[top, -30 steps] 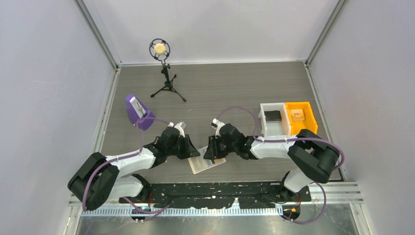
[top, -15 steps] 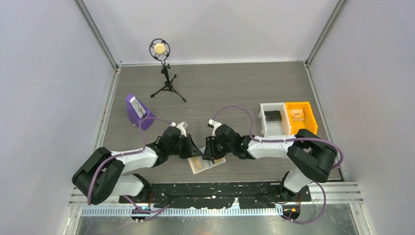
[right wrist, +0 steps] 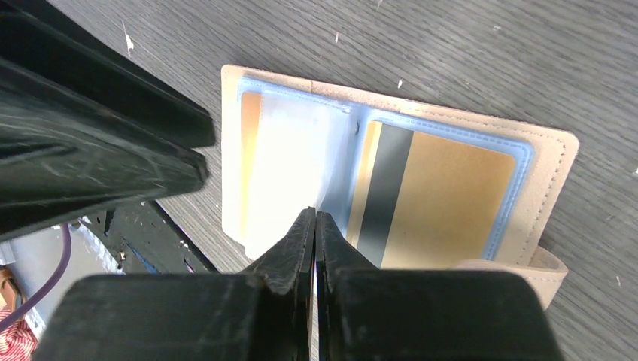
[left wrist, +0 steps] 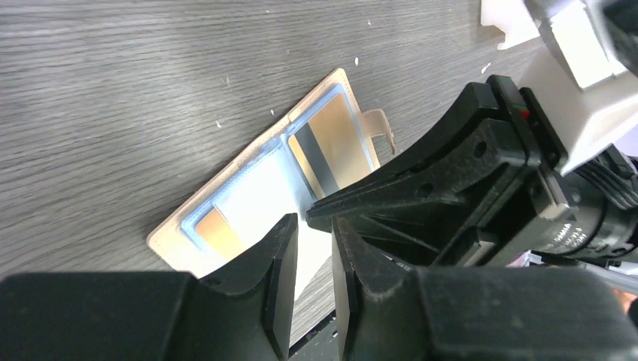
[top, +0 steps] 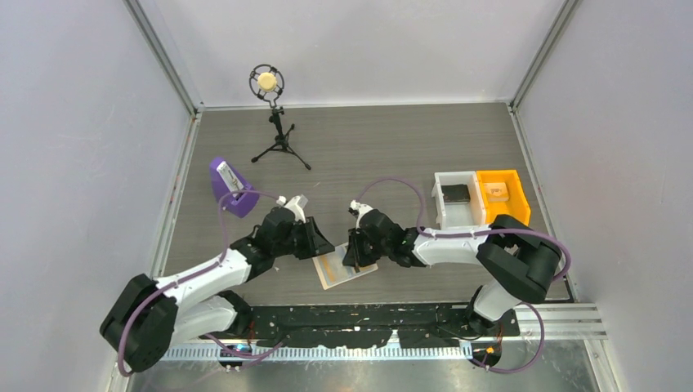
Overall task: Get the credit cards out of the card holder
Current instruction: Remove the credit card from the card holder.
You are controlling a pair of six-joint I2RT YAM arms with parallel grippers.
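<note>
The holder [right wrist: 553, 162] lies open by the counter's [top: 368, 147] near edge, card [right wrist: 444, 195] showing, right claw [right wrist: 314, 218] pressed together at its fold, left claw [left wrist: 314, 226] barely parted alongside.

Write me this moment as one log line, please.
card holder: lying open | credit cards: in pockets | right hand: shut at centre fold | left hand: narrowly open above holder

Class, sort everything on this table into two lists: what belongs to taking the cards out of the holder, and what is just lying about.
Belongs to the job:
card holder, lying open
credit cards in its sleeves
left gripper
right gripper

Just lying about:
purple stand
microphone on its tripod
white bin
orange bin
</note>
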